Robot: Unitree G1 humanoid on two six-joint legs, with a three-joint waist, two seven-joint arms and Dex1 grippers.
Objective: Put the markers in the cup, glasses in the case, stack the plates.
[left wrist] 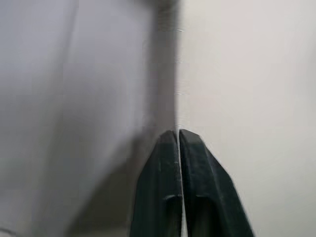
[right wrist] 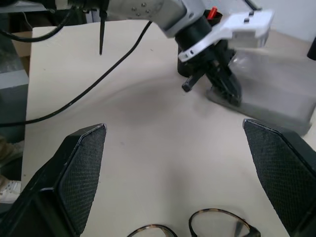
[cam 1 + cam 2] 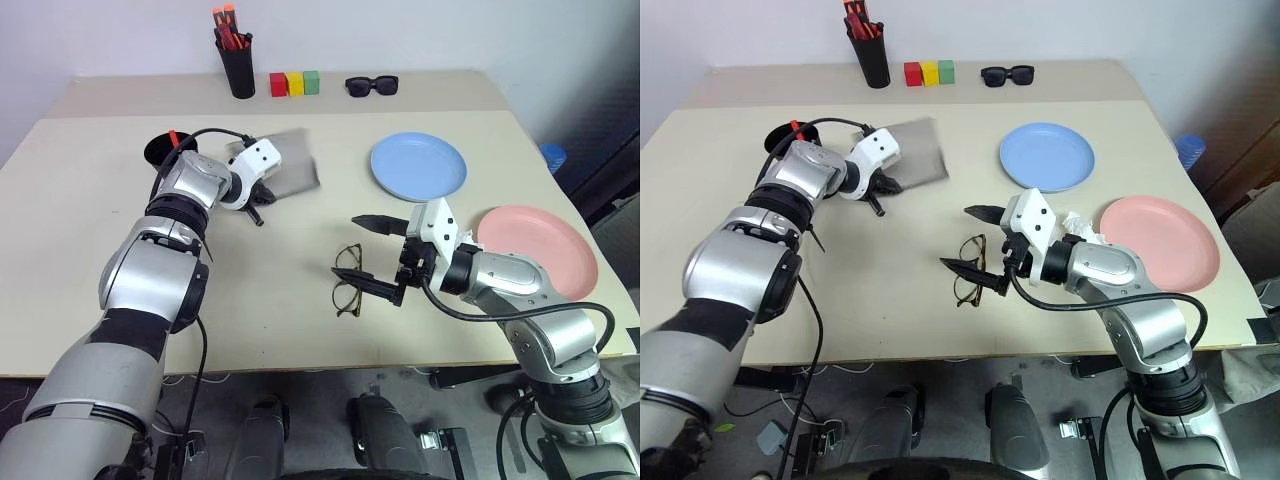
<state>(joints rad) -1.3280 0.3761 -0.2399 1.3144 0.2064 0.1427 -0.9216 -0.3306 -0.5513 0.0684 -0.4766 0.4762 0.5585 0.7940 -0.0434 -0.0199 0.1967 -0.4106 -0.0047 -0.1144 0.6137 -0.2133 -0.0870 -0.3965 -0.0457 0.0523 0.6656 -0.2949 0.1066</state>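
One marker (image 3: 173, 136) sits in the cup (image 3: 160, 152); glasses (image 3: 348, 280) uncased, plates (image 3: 418, 165) unstacked. My left jaws are pressed together at the case (image 3: 290, 165), right jaws gape empty.

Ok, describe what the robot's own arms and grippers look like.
Both arms are glossy silver-grey shells joined by black segments and dark ribbed rings. Thin black cables loop loosely alongside each arm. Each wrist carries a white angular housing with small dark holes. The left gripper and the right gripper each end in two black, tapered, pointed fingers; the right gripper's fingers have finely textured inner pads.
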